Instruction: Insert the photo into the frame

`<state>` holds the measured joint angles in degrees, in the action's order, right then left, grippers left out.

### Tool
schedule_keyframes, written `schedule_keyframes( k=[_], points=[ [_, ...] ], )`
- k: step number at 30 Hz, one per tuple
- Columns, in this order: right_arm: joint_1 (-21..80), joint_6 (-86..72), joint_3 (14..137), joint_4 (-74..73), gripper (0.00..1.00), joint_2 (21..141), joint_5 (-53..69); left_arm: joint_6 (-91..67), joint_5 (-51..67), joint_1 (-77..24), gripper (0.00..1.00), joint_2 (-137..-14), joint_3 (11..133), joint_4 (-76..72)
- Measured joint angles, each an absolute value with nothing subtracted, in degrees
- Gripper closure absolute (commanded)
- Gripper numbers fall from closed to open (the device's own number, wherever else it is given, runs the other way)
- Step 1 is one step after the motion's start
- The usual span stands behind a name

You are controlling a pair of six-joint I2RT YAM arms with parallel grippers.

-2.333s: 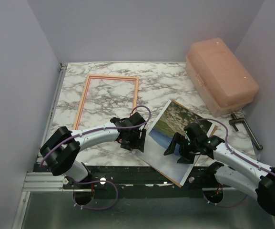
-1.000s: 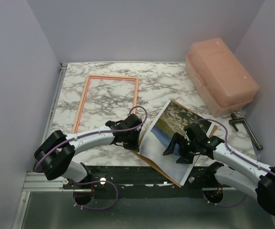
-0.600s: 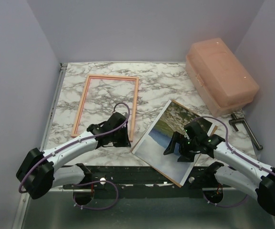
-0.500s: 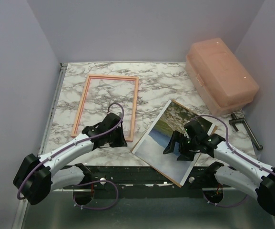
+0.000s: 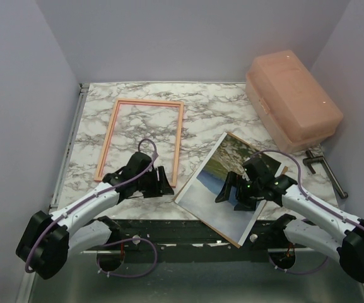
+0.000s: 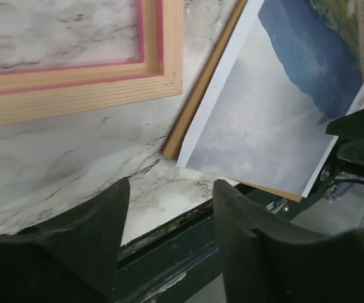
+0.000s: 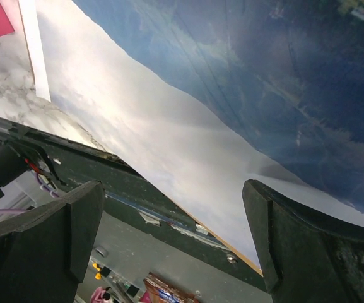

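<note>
The left hand [image 5: 163, 186] has drawn back from the photo [image 5: 207, 189], which now lies flat at the near edge of the desk [image 5: 219, 110], just right of the frame [image 5: 179, 136]. Left hand: fingers spread, empty, beside the frame's near corner. Right hand [image 5: 232, 192]: fingers spread above the photo.

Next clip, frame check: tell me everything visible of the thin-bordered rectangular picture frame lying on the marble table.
The thin-bordered rectangular picture frame lies flat on the marble table, left of centre, its long sides running away from the arms. The upward face looks like orange-tan wood with a pink inner lip. It is empty, and marble shows through the opening. Nothing but the table appears to touch it. The open left gripper hovers by its near right corner, and a brown backing board lies close beside that corner.
</note>
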<state>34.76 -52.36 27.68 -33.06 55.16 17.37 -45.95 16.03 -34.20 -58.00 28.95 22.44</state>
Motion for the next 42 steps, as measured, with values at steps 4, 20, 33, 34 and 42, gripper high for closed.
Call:
schedule_keyframes(
  k=[4,20,33,34,42],
  points=[
    [34.8,-52.4,26.7,-32.7,0.0,55.5,17.4,-47.3,21.3,-34.3,0.4,-61.4,26.9,15.6],
    [34.8,-53.3,23.5,-31.3,0.0,53.9,18.3,-49.4,28.1,-38.0,0.52,-76.0,28.3,4.3],
    [34.8,-53.5,23.4,-31.2,0.0,53.9,18.3,-51.2,29.8,-38.3,0.56,-79.1,28.6,-0.7],
    [34.8,-53.5,23.4,-31.2,0.0,53.9,18.3,-51.5,30.0,-38.3,0.56,-79.4,28.6,-1.3],
    [34.8,-53.5,23.4,-31.2,0.0,53.6,18.4,-53.1,32.5,-38.4,0.71,-81.9,28.6,-6.3]
  ],
)
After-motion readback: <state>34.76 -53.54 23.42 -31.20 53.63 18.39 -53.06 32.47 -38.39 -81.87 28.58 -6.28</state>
